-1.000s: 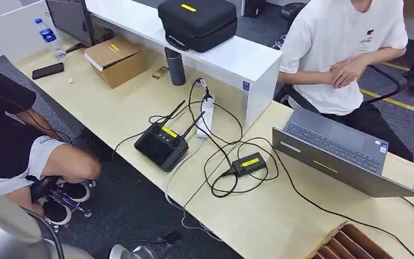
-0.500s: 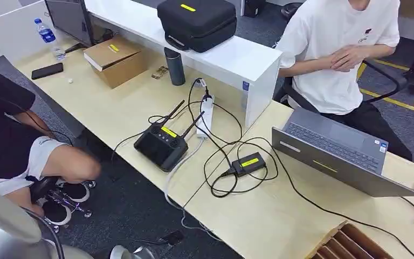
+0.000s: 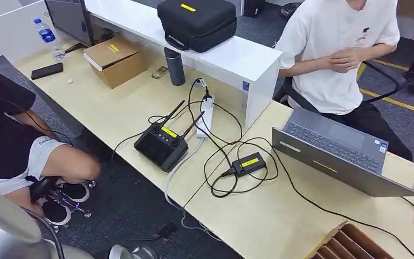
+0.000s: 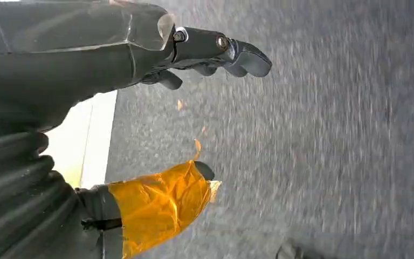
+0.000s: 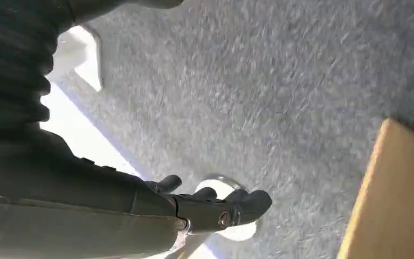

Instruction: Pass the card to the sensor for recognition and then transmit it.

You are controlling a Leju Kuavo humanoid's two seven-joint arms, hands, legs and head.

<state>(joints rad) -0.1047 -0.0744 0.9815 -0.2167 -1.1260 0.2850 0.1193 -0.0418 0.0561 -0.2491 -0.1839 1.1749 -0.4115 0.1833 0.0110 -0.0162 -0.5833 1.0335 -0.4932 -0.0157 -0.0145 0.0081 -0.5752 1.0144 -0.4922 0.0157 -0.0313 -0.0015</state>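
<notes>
Left hand: my left hand point(image 4: 135, 54) hangs over grey carpet point(image 4: 329, 135); the fingers point(image 4: 237, 54) are stretched away from the thumb, nothing lies between them, and one wrap of orange tape point(image 4: 156, 205) covers the thumb.
Right hand: my right hand point(image 5: 140, 216) also hangs over carpet, its dark fingers point(image 5: 242, 205) out straight with nothing in them; one wooden edge point(image 5: 388, 189) is near.
Card: I cannot tell which thing on the bench is the card; neither of my hands has it.
Bench, far left corner: one water bottle point(image 3: 47, 35), one dark phone point(image 3: 47, 70), and one cardboard box point(image 3: 116, 59) beside them on the bench point(image 3: 269, 221).
Bench, middle: one dark tumbler point(image 3: 175, 66) against the white shelf point(image 3: 237, 59); one black controller point(image 3: 160, 145) with two antennas at the near edge; one white power strip point(image 3: 206, 116) just beside it.
Shelf: one black case point(image 3: 197, 21) on top.
Bench, right of middle: one small black box point(image 3: 248, 163) amid looped black cables.
Bench, right: one grey laptop point(image 3: 334, 154), open; one wooden rack point(image 3: 350, 243) at the near edge.
Yellow labels: five, on the cardboard box, case, controller, small black box and laptop.
People: two, a person in black point(image 3: 11, 135) seated at the left end, a person in a white shirt point(image 3: 345, 54) seated at the far side.
</notes>
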